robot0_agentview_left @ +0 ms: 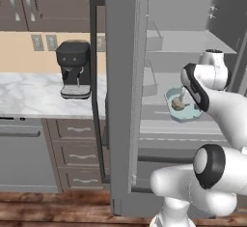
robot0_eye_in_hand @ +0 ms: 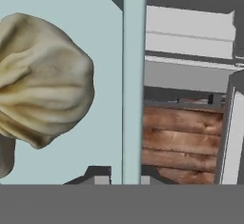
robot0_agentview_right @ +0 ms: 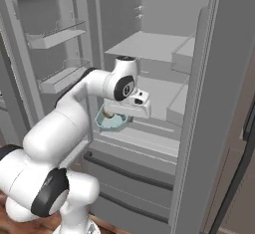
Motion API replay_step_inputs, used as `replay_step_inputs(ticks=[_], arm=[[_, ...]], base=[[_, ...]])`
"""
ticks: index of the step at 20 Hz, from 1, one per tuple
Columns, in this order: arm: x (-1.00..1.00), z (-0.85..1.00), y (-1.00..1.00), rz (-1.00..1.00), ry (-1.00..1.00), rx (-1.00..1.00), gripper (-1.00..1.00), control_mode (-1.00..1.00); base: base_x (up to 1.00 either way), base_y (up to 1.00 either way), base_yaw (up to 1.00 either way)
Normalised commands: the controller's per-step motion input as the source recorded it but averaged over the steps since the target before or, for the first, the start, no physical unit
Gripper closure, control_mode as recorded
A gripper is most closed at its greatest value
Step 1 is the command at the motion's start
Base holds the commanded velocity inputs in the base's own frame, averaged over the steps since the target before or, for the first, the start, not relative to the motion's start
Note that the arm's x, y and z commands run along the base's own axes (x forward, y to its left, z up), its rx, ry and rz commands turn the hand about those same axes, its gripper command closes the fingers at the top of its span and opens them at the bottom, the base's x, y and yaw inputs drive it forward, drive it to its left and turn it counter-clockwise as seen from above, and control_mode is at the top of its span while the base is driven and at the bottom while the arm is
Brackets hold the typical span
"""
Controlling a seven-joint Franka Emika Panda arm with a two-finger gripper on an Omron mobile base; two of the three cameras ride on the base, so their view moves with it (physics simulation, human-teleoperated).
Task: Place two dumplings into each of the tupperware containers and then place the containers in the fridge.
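The fridge (robot0_agentview_left: 120, 100) stands open, with pale shelves (robot0_agentview_right: 149, 44) inside. A pale-blue tupperware container (robot0_agentview_left: 185, 112) (robot0_agentview_right: 112, 122) is at the fridge's middle shelf, over its front edge. I cannot tell whether it rests on the shelf. Tan dumplings (robot0_agentview_left: 177, 104) lie in it; the hand view shows one big dumpling (robot0_eye_in_hand: 43, 80) on the blue floor. My gripper (robot0_eye_in_hand: 125, 179) is shut on the container's rim wall (robot0_eye_in_hand: 133, 75), one fingertip on each side. In the right base view the hand (robot0_agentview_right: 137, 103) sits just right of the container.
A black coffee machine (robot0_agentview_left: 73, 69) stands on the marble counter (robot0_agentview_left: 29, 93) left of the fridge, with drawers below. The left door carries bins (robot0_agentview_right: 55, 36); the right door (robot0_agentview_right: 219, 103) stands close on the right. Wooden floor (robot0_eye_in_hand: 181, 137) lies below the hand.
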Motion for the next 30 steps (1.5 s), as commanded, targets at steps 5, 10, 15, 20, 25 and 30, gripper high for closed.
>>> replay_step_inputs(ticks=[5, 10, 15, 20, 25, 30], arm=[[0.91, -0.33, 0.00, -0.21, -0.20, 0.06, 1.00, -1.00], [0.52, -0.05, -0.09, -0.10, -0.10, 0.12, 1.00, -1.00], [0.61, 0.13, -0.14, 0.00, 0.27, 0.07, 1.00, -1.00], [0.95, -0.21, -0.12, 0.00, 0.05, 0.10, 1.00, -1.00], [0.56, -0.39, -0.02, 0.00, -0.11, 0.10, 1.00, -1.00], [0.56, -0.47, 0.00, 0.00, 0.00, 0.02, 1.00, -1.00]], base=[[0.00, 0.00, 0.00], [0.00, 0.00, 0.00], [0.00, 0.00, 0.00], [0.00, 0.00, 0.00], [0.00, 0.00, 0.00], [0.00, 0.00, 0.00]])
